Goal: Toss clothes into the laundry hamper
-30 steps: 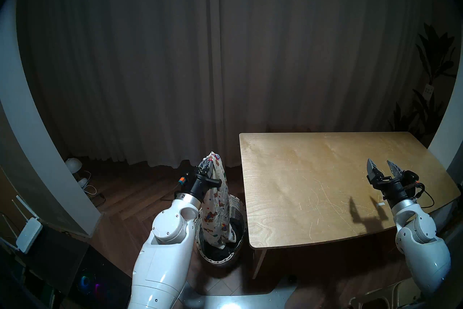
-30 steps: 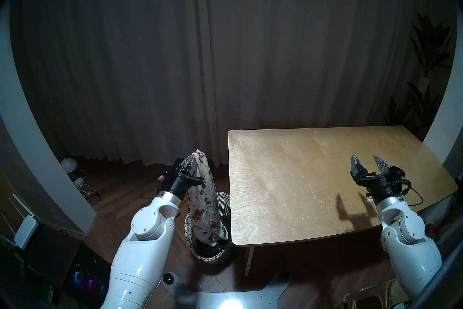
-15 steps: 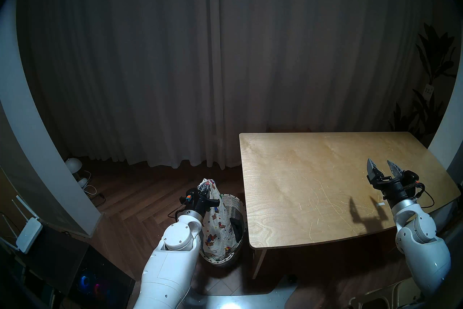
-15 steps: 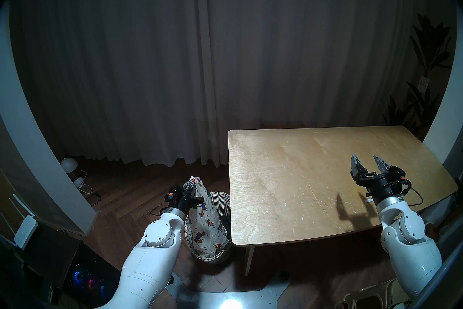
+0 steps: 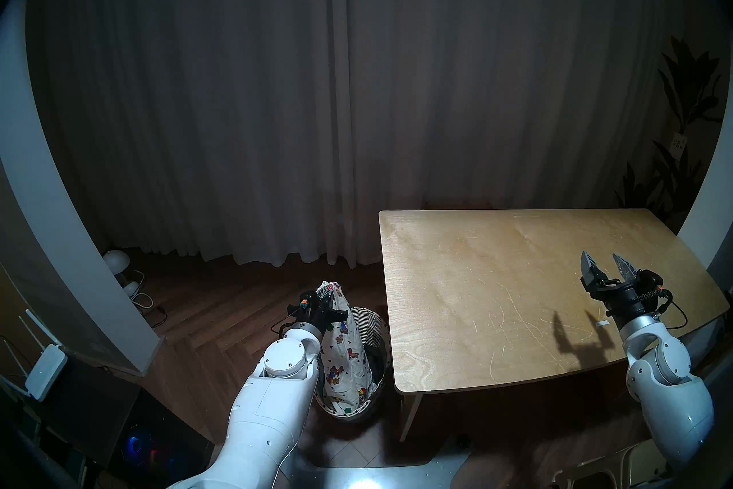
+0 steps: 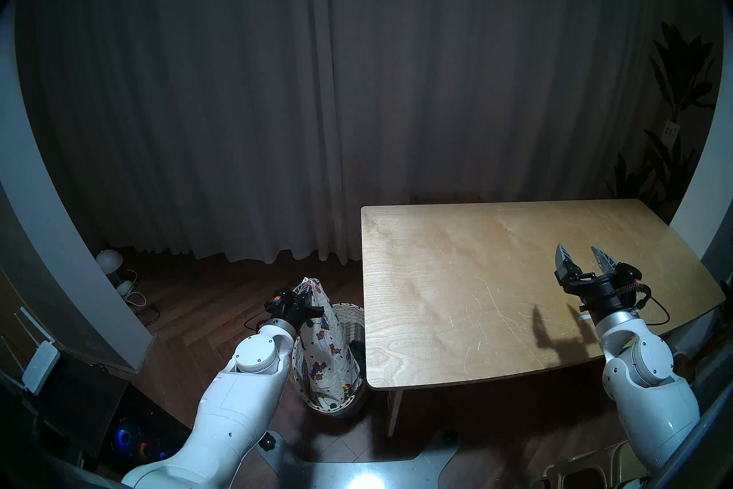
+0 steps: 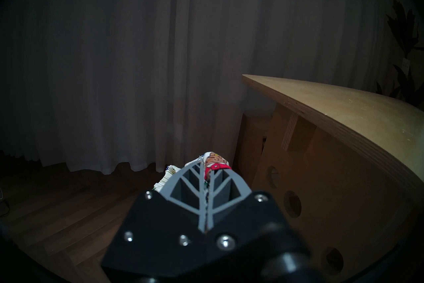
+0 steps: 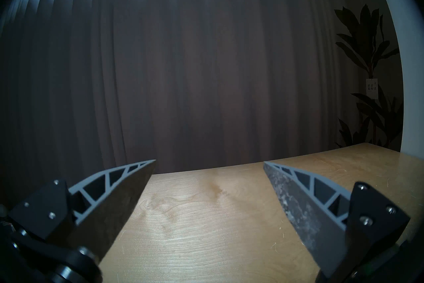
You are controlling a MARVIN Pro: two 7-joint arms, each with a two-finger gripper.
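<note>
- Your left gripper (image 5: 326, 291) has come down over the last second and now sits just above the hamper's rim, its fingers clenched on the top of the cream bear-print garment (image 5: 347, 357); the left wrist view shows the two fingers pressed together with a tuft of printed cloth poking out past their tips.
- The garment hung mostly above the wicker laundry hamper (image 5: 373, 321) a second ago; now its lower half is bunched inside, filling the near side of the opening, with only the pinched peak standing above the rim.
- A dark garment (image 5: 375, 353) lies inside the hamper beside it, against the wall nearest the table. Whether that is one piece or two, you cannot tell from here.
- That leaves the drop as your likely next move: release, then lift clear so no cloth snags on the fingers.
- Farther off, your right gripper (image 5: 603, 266) hovers over the wooden table (image 5: 496, 278), fingers spread and holding nothing.
</note>
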